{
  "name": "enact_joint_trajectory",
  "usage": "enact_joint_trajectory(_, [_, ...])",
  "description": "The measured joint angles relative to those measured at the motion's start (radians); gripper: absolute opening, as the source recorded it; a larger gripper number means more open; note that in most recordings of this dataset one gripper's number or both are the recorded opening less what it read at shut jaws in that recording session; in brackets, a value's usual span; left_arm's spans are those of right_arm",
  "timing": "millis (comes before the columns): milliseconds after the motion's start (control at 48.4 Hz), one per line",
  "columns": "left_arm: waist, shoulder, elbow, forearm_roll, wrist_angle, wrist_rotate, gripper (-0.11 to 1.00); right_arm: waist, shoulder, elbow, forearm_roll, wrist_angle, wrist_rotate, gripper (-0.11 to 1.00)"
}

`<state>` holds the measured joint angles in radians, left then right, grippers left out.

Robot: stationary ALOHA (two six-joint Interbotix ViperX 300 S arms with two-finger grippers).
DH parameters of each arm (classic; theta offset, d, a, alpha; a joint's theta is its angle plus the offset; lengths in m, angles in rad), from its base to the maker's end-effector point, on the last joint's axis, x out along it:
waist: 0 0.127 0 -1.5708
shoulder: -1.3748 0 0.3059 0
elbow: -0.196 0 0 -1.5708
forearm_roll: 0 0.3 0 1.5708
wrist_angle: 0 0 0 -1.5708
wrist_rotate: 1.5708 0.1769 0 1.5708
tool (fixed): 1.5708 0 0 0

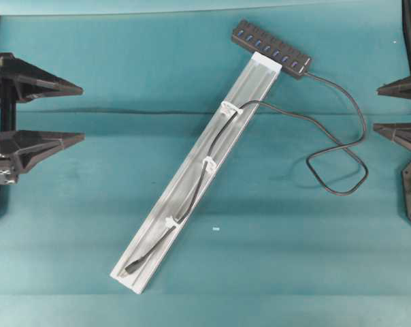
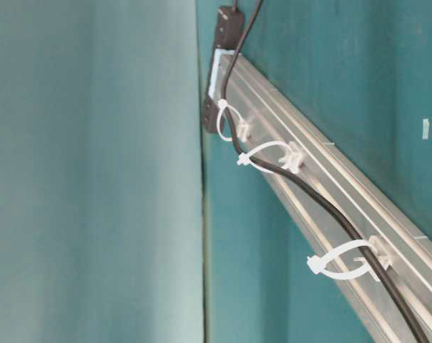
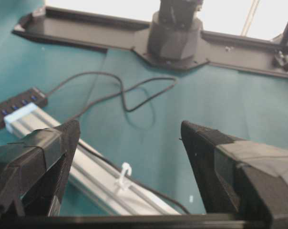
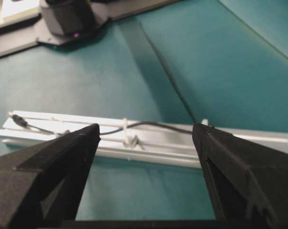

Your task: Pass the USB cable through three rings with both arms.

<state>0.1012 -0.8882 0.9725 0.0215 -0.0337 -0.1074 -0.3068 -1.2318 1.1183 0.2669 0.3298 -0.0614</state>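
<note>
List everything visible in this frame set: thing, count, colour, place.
USB cable: one, black, runs from the hub, loops on the right, then lies along the rail through all three rings, plug near the rail's lower end.
rings: three, whitish, spaced along the rail.
rail: one, silver, diagonal across the mat.
USB hub: one, black with blue ports, at the rail's upper end.
mat: teal, underneath.
left gripper: black, open, left edge.
right gripper: black, open, right edge.

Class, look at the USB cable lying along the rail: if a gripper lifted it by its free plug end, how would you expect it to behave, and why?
Probably floppy: the USB cable already lies in loose curves and a loop on the mat, so it would likely sag from a grip. Probably light, being thin. It may resist pulling, since it runs through all three rings on the rail and joins the hub.
</note>
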Motion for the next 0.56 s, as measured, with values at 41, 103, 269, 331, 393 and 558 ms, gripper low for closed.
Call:
enact_joint_trajectory(41, [0.000,0.000,0.000,-0.002,0.002,0.002,0.93,0.000,0.000,0.002,0.000,0.000,-0.002,0.88])
enact_joint_trajectory(103, [0.000,0.000,0.002,0.000,0.000,0.005,0.93,-0.002,0.000,0.002,0.000,0.002,0.000,0.88])
enact_joint_trajectory(269, [0.000,-0.002,0.005,0.000,0.003,0.006,0.93,0.000,0.000,0.002,0.000,0.002,0.000,0.88])
enact_joint_trajectory(331, [0.000,-0.003,0.008,-0.002,0.005,0.005,0.93,-0.002,-0.002,0.002,0.000,0.002,0.000,0.88])
enact_joint_trajectory(393, [0.000,-0.005,0.009,0.000,0.005,0.006,0.93,-0.002,-0.003,0.002,0.000,0.002,0.000,0.88])
enact_joint_trajectory(558, [0.000,-0.015,0.011,0.000,0.003,0.006,0.93,-0.002,-0.009,0.002,0.000,0.029,0.000,0.88])
